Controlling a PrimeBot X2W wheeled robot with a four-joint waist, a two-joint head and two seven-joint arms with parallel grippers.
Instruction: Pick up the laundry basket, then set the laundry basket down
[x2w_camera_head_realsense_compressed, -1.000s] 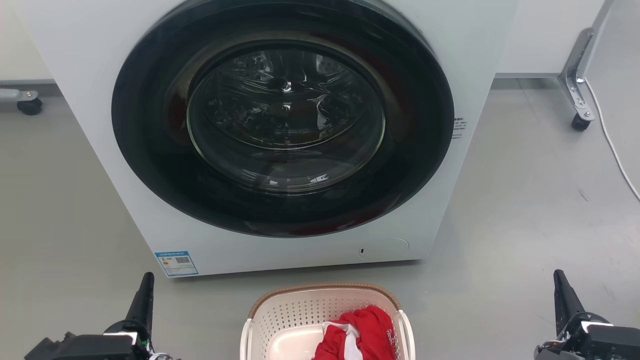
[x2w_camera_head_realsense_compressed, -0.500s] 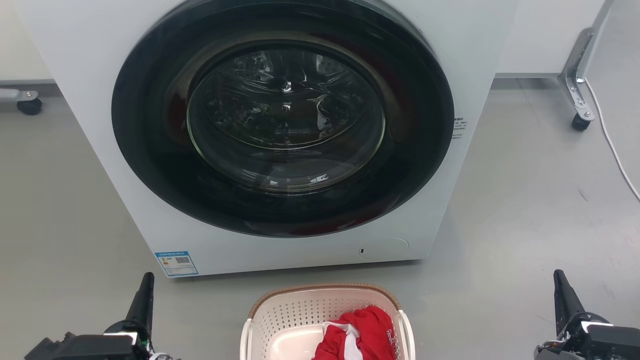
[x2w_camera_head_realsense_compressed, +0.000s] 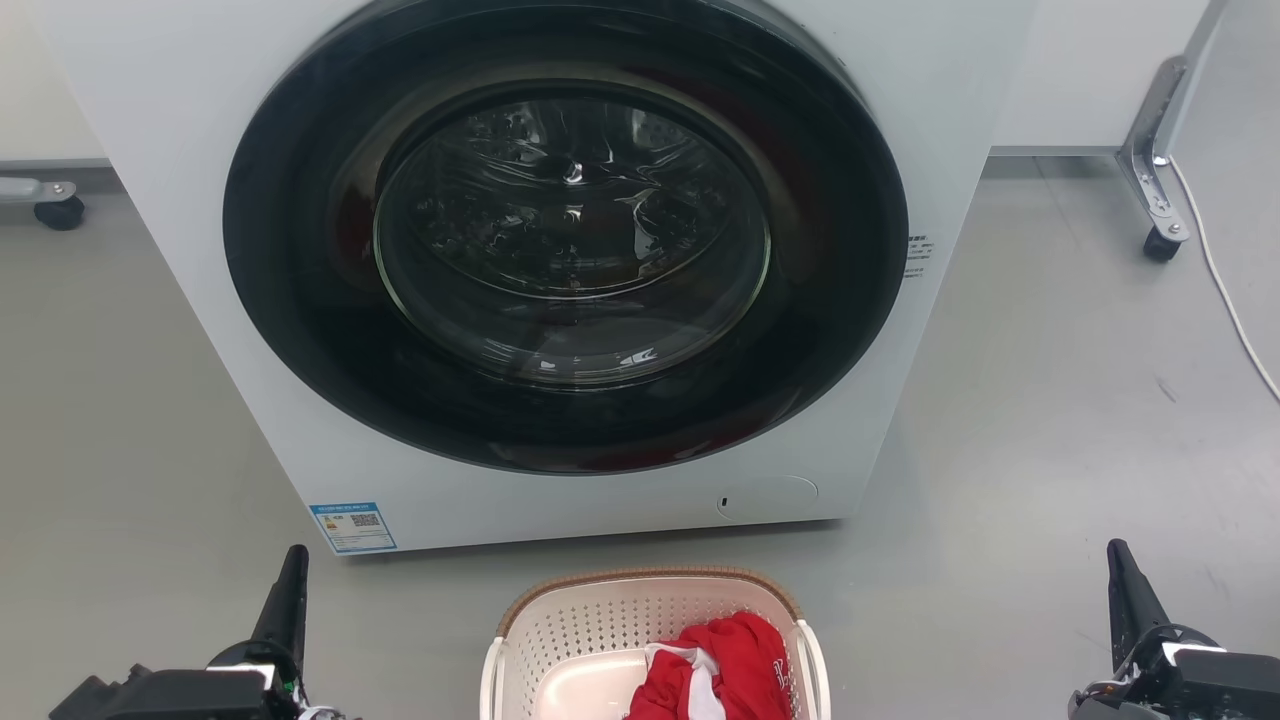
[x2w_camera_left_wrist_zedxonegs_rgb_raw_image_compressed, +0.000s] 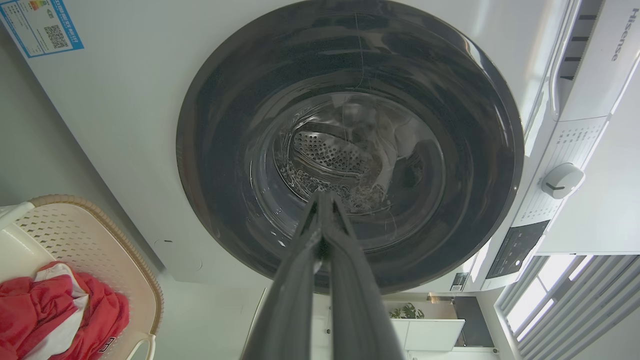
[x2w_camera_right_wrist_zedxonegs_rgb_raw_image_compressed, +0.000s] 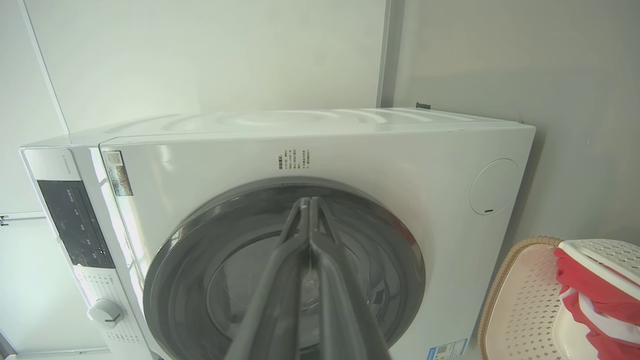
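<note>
The laundry basket (x2w_camera_head_realsense_compressed: 600, 625) sits on the floor at the bottom centre of the head view, cream-white with perforated walls and a brown woven rim, cut off by the frame edge. It also shows in the left wrist view (x2w_camera_left_wrist_zedxonegs_rgb_raw_image_compressed: 90, 235) and the right wrist view (x2w_camera_right_wrist_zedxonegs_rgb_raw_image_compressed: 520, 290). A red and white garment (x2w_camera_head_realsense_compressed: 720, 665) lies in it. My left gripper (x2w_camera_head_realsense_compressed: 292, 565) stands at the lower left, well left of the basket, its fingers pressed together and empty. At the lower right, well right of the basket, my right gripper (x2w_camera_head_realsense_compressed: 1118, 560) is likewise shut and empty.
A white front-loading washing machine (x2w_camera_head_realsense_compressed: 150, 120) with a dark round glass door (x2w_camera_head_realsense_compressed: 570, 235) stands just behind the basket. A castered metal frame leg (x2w_camera_head_realsense_compressed: 1150, 170) and a white cable (x2w_camera_head_realsense_compressed: 1225, 290) are at the far right, and another caster (x2w_camera_head_realsense_compressed: 58, 212) is at the far left.
</note>
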